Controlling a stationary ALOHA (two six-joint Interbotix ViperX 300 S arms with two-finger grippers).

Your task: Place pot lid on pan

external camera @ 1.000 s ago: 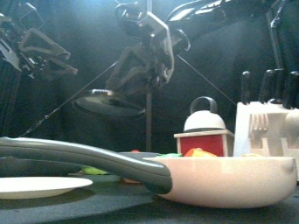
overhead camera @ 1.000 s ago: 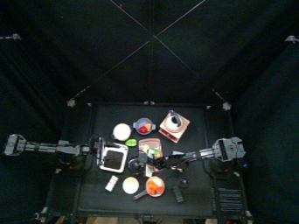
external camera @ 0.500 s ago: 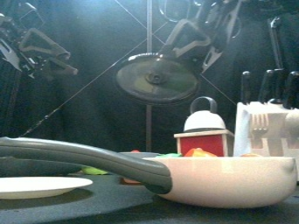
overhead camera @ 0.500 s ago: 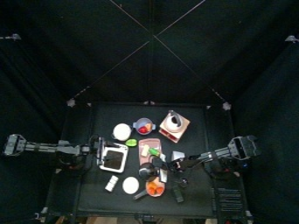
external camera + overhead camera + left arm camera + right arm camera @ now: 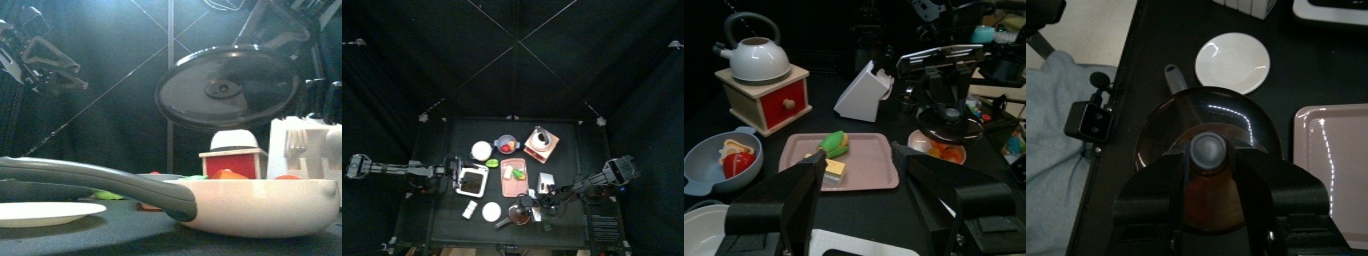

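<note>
Right claw [image 5: 1209, 190] — clamped on pot lid [image 5: 1208, 150]

pot lid [image 5: 227, 87] above pan [image 5: 254, 205], front edge

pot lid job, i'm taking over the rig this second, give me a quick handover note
Right gripper: shut on the round grey pot lid with a centre knob, held in the air, tilted, above the small round pan with a straight grey handle.
Left gripper: open, empty, parked at the table's left.
Done: lid picked up and brought over the pan.
Left: level it, lower it onto the pan, release.
</note>
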